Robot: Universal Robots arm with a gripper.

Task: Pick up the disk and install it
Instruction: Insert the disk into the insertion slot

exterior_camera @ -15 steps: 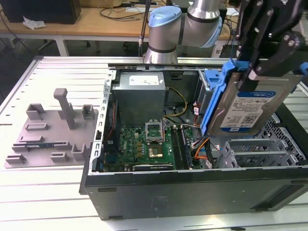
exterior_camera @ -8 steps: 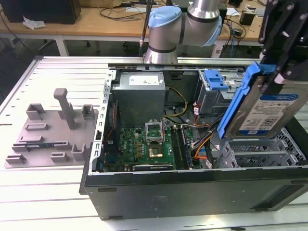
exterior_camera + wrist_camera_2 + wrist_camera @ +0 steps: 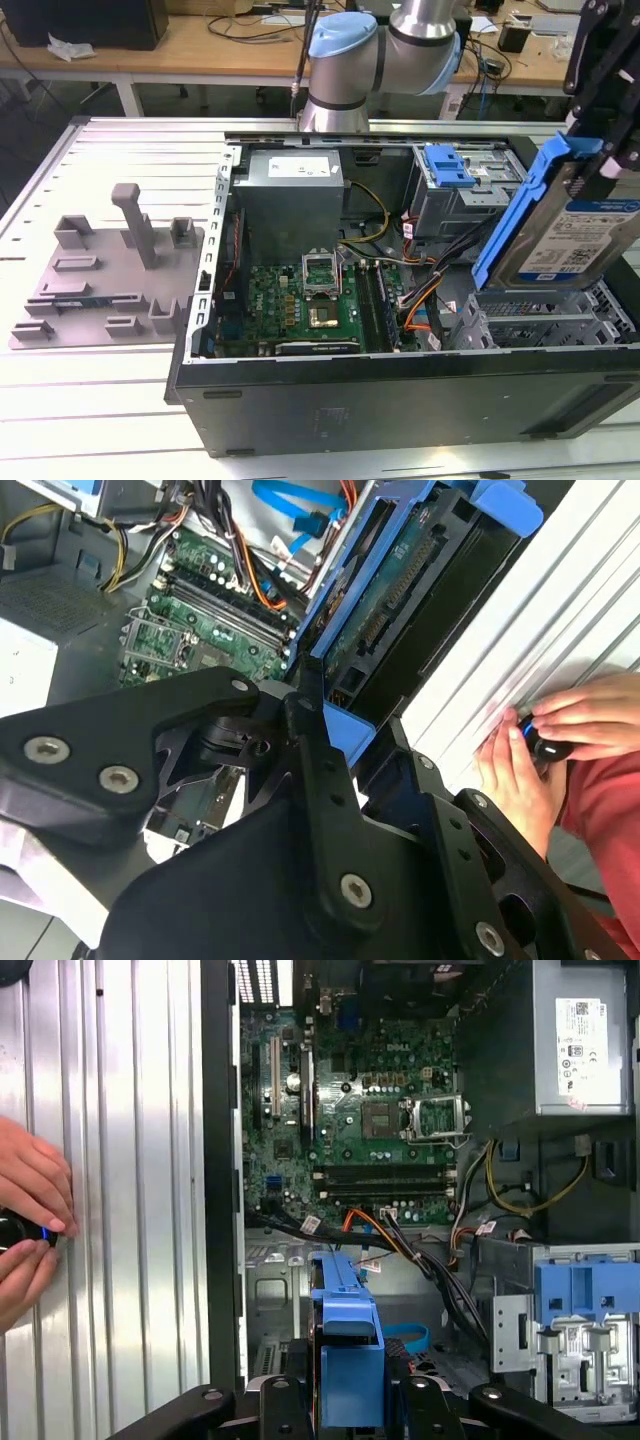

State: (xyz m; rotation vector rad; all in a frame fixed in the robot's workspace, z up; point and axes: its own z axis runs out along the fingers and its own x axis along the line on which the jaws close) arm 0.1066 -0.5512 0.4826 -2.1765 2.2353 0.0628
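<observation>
The disk (image 3: 575, 235), one unit, hangs tilted above the drive-bay end of one open computer case (image 3: 400, 395), at the exterior view's right. One gripper (image 3: 600, 150) is clenched on its blue frame. A person's two hands (image 3: 30, 1225) lie on the ribbed table (image 3: 130, 1160) beside the case.

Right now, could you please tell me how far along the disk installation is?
Pick-up looks done: the disk is off any surface, clamped by its blue frame in the pincer. In hand: it hangs tilted on edge over the open computer case, at the exterior view's right end, above the metal drive cage. Left: seating it; it is not yet in any bay.
</observation>
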